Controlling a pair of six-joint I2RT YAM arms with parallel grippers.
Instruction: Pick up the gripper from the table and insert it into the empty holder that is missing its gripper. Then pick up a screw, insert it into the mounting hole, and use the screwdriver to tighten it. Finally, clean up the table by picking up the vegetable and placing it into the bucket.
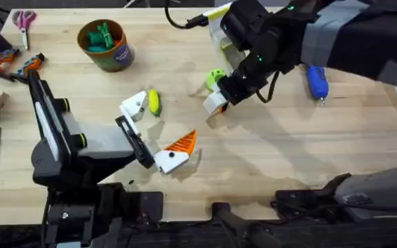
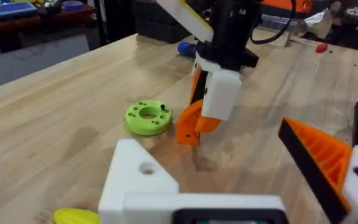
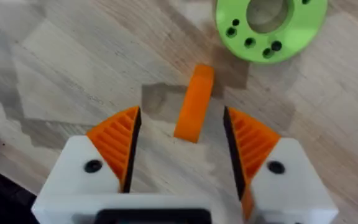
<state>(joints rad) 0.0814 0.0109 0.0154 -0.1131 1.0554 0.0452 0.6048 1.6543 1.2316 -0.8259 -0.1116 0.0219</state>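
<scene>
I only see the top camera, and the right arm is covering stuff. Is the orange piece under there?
Observer: Yes. The loose orange gripper stands on end between the right gripper's open fingers, touching neither.
Operator: Is the green ring in the way?
Observer: No. The lime-green disc lies flat beside it, apart.
Operator: What does the empty left finger look like up close?
Observer: The holder is bare white with an empty round hole.
</scene>
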